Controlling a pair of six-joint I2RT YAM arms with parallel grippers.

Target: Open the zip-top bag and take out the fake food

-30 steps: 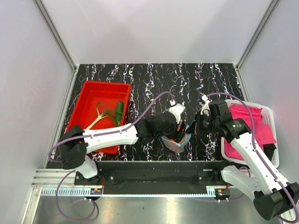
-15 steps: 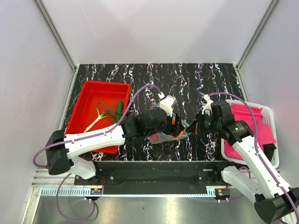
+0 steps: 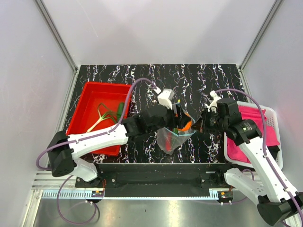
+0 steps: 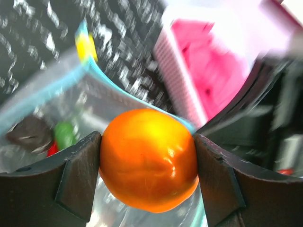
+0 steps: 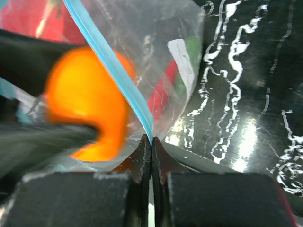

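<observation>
My left pincer, spread wide, grips the orange at the mouth of the open bag. My right pincer, pinched tight, holds the bag's blue strip. I judge the orange half removed. Next it must clear the mouth and go toward the red tray, off to my left pincer's left. The black marbled table sits between plain white walls.

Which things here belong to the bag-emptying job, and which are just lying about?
Job:
- bag, zip edge pinched by the right gripper
- orange, clamped in the left gripper
- chili, inside the bag
- cucumber and onion, in the tray
- tray

Lying about:
- pink cloth
- basket
</observation>
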